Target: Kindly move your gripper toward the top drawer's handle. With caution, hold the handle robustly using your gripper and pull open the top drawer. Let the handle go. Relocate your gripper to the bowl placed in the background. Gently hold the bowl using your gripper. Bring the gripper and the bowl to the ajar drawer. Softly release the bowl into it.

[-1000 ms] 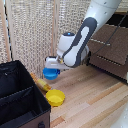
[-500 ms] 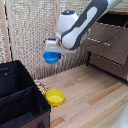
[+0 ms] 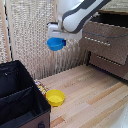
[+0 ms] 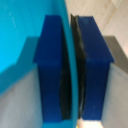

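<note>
Gripper is pinching the bowl by its rim, high above the yellow bowl. Carry step now. Next probably means swinging over the top drawer before letting go.

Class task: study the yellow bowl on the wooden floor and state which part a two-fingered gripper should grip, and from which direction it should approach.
Probably the rim, from above. The yellow bowl sits upright and open on the floor, so one finger can go inside its thin wall and one outside. The gripper holds the blue bowl by its wall that way.
</note>
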Motion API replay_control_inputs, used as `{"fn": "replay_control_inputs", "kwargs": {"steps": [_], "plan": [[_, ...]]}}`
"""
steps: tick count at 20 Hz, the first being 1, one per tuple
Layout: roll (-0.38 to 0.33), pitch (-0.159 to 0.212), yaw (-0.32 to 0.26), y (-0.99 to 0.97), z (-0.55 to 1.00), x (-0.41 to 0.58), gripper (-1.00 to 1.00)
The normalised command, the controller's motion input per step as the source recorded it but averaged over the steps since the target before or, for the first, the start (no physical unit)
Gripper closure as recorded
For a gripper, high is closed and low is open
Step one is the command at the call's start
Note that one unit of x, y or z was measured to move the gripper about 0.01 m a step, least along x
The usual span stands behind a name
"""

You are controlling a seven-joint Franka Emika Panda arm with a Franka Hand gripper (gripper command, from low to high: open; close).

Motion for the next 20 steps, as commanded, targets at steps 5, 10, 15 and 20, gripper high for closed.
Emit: {"fn": "replay_control_inputs", "kwargs": {"steps": [5,10,15,20], "plan": [[-0.006,0.047,-0.295,0.0,0.92,0.073,1.0],[-0.041,0.034,-0.289,0.0,0.97,0.172,1.0],[-0.098,0.021,-0.3,0.0,0.92,0.213,1.0],[-0.078,0.054,-0.317,-0.02,0.86,0.221,1.0]]}}
